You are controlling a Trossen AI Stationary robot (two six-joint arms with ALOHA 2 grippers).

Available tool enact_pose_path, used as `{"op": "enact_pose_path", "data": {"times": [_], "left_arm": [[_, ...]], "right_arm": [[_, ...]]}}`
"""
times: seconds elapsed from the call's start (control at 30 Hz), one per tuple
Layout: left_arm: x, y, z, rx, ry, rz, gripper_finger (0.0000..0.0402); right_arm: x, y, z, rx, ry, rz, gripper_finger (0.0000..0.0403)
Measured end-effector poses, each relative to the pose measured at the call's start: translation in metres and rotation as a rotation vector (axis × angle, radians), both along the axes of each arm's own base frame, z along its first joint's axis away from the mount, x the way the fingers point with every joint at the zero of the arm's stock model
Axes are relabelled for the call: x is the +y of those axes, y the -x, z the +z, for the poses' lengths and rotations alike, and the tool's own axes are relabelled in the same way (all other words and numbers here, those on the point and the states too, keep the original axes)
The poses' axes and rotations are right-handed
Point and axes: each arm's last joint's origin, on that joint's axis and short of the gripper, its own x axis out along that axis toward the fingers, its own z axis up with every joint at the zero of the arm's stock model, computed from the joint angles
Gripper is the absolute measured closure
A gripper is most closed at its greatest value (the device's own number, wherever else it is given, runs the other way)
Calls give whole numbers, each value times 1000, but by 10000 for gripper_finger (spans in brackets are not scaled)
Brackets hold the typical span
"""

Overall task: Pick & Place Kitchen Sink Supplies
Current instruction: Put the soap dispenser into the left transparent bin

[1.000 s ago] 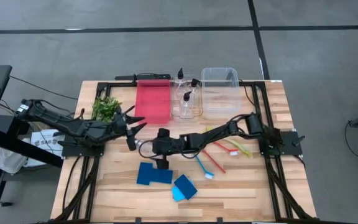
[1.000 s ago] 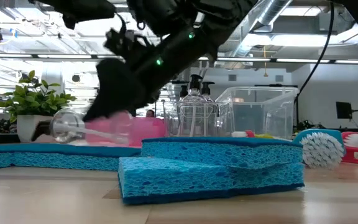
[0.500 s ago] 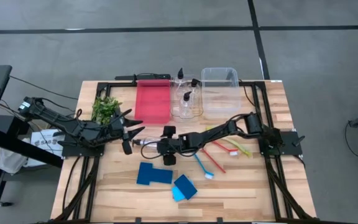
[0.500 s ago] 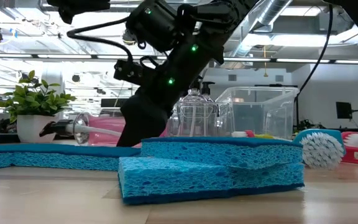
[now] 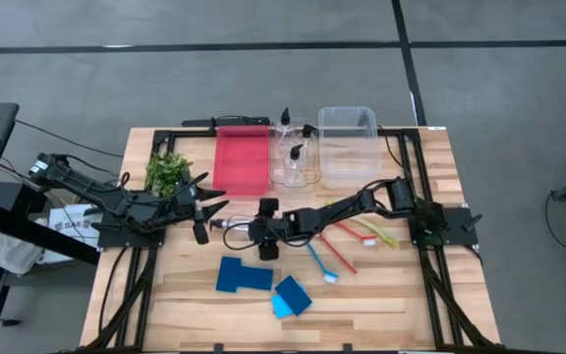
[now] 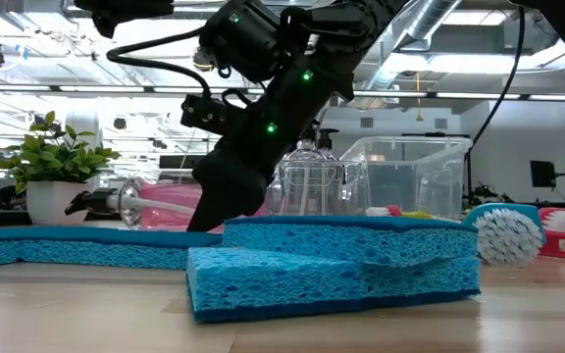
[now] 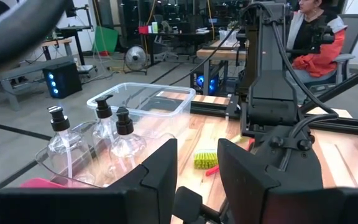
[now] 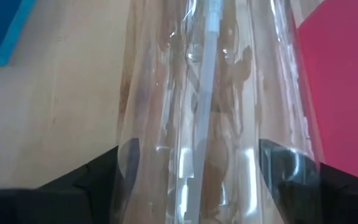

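A clear bottle [image 5: 232,224] lies on its side on the table between both grippers, its black pump top [image 6: 84,203] toward the left. My right gripper [image 5: 251,228] reaches in from the right and is shut on it; the bottle [image 8: 216,93] fills the right wrist view. My left gripper [image 5: 207,208] hovers open just left of the bottle, with nothing between its fingers [image 7: 160,174]. A dark blue sponge [image 5: 242,275] and a light blue sponge [image 5: 291,295] lie flat nearer the front. Blue [image 5: 320,264], red [image 5: 340,248] and yellow-green [image 5: 376,234] brushes lie to the right. My right gripper has the bottle's two side walls [image 8: 129,162] between its two fingers [image 8: 98,180], toward the end away from the pump. The fingers come slanting down from the table's right side and lie along the bottle. The bottle lies on its side on the table.
At the back stand a red bin [image 5: 241,162], a small clear bin with three pump bottles [image 5: 296,162], and a larger clear bin [image 5: 348,147]. A leafy plant [image 5: 168,172] stands at the back left, near my left arm. A person sits beyond the table [image 7: 316,37].
My right gripper has tipped and rolled at the wrist over the lying bottle, its head shifting a little toward the far edge, then held still. The bottle's pump end, in sight before, still shows clear in the low view.
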Motion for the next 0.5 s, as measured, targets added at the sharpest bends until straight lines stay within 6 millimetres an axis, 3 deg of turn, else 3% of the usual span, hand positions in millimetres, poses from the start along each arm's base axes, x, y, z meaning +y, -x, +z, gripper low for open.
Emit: {"op": "enact_pose_path", "data": {"times": [0.27,0.5], "left_arm": [[1,0,0,1,-9,37,285],[2,2,2,-11,-6,66,285]], "right_arm": [[2,1,9,-14,41,-1,80],[-1,11,48,-64,79,-27,83]]}}
